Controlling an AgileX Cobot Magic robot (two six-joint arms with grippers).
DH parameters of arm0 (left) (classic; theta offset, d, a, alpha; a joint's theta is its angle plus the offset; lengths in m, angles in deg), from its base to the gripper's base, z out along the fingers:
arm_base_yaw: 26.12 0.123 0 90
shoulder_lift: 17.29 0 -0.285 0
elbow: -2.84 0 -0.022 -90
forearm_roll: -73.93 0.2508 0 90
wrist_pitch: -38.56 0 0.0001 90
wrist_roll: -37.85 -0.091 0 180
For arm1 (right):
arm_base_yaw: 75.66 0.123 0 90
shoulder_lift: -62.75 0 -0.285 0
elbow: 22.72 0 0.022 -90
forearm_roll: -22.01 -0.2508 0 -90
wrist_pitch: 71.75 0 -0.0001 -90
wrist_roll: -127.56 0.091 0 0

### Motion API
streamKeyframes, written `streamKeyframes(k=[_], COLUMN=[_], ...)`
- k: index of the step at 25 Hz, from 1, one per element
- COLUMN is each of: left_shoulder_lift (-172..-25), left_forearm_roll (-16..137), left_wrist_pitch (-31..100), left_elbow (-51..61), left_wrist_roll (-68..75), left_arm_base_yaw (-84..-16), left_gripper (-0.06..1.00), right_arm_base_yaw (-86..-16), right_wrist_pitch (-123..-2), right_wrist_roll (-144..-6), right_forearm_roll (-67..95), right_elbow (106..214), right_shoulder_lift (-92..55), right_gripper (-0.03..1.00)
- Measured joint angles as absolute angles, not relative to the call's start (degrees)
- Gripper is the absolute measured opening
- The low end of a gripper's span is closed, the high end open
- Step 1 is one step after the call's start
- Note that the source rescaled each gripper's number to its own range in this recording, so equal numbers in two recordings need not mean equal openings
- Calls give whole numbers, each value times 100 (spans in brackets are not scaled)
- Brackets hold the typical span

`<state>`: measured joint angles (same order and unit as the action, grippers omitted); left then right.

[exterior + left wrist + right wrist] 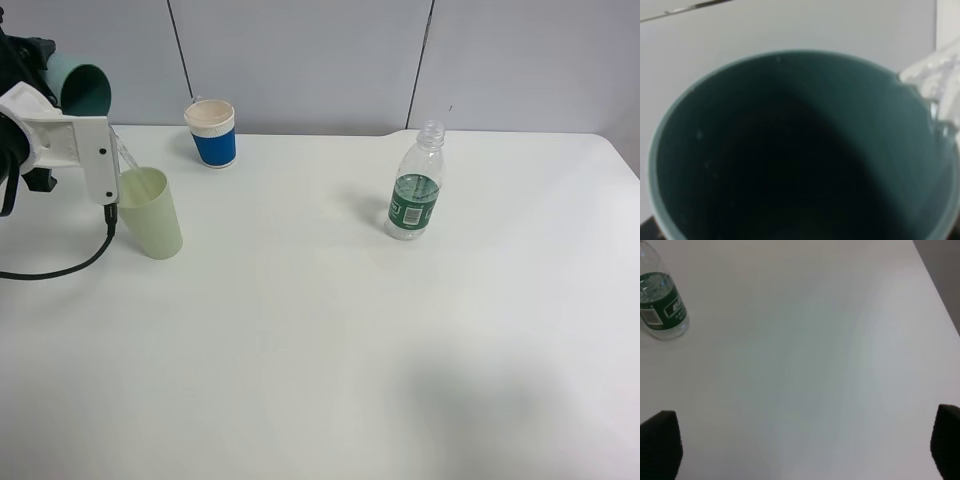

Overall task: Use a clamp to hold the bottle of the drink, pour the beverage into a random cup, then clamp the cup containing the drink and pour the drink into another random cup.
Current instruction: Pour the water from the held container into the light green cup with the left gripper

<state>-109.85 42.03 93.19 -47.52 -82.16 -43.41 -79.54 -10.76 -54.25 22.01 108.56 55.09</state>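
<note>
Teal plastic fills the left wrist view as the left pincer [70, 110] pinches a teal cup [88, 88], tipped mouth-down so a thin stream falls to the pale green cup [150, 212] standing just below and beside it. By the look of things, the second pour is under way; doing it well likely means holding the lip over the green rim and tilting slowly, since the stream runs close to the near edge. Beyond the pincer stands a blue paper cup [211, 133] with a white rim; well off to its far side, an uncapped clear bottle [416, 183] with a green label stands upright, seemingly emptied. The right pincer [800, 450] hangs spread over the smooth matte white table [830, 350], its dark tips apart, holding nothing.
</note>
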Motion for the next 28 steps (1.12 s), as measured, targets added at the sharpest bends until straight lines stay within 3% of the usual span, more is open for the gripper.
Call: streamKeyframes(k=[20,28], left_shoulder_lift=[-10985,-10985], left_forearm_roll=[4489,4483], left_wrist_pitch=[9614,8661], left_elbow=[-4752,-4752], left_wrist_roll=[-8716,-7214], left_arm_base_yaw=[-4341,-4341], left_gripper=[3,3], right_arm_base_yaw=[-7954,-7954], right_wrist_pitch=[-1076,-1076], right_wrist_roll=[-5425,-5425], right_forearm_roll=[2201,2201], right_elbow=[10856,10856], right_shoulder_lift=[5509,5509], right_gripper=[99,99])
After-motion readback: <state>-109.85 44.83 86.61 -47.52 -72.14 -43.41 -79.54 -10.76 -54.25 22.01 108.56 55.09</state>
